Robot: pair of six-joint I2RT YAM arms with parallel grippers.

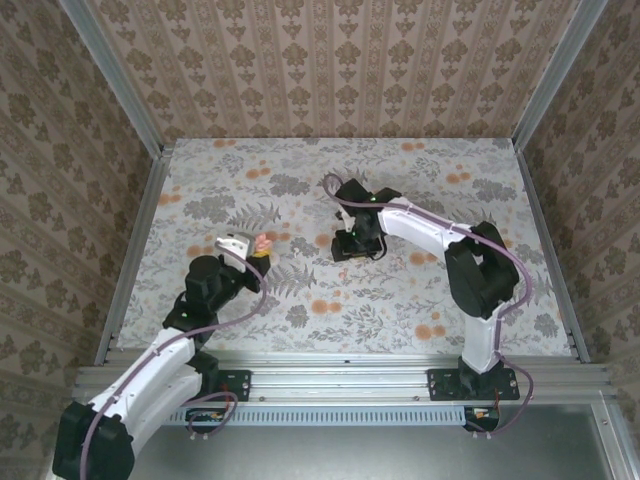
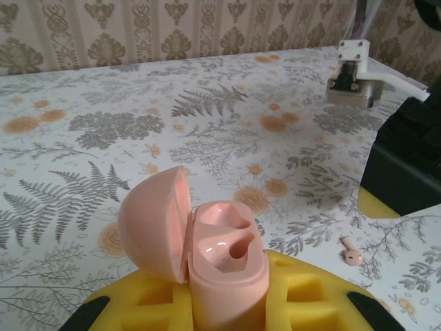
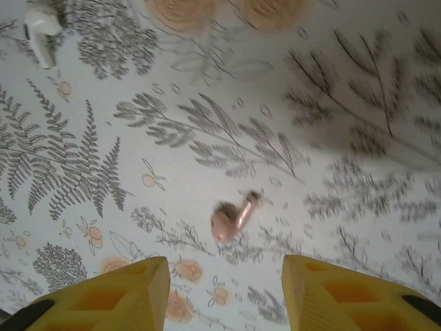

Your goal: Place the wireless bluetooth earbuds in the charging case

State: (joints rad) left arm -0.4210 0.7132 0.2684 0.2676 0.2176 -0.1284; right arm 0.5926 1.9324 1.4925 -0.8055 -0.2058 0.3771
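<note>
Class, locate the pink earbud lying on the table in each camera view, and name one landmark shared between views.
Top external: cannot pick it out; look under the right gripper.
Left wrist: pink earbud lower right, right of the charging case.
Right wrist: pink earbud centre, just above the open jaws.
Shared landmark: the right gripper beside it.

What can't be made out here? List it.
- Right wrist: the pink earbud is motion-blurred, so which way its tip faces is unclear.
- Right wrist: a white object in the top-left corner is too small and soft to identify.
- Left wrist: the charging case has its base hidden by the left gripper and the bottom edge.
</note>
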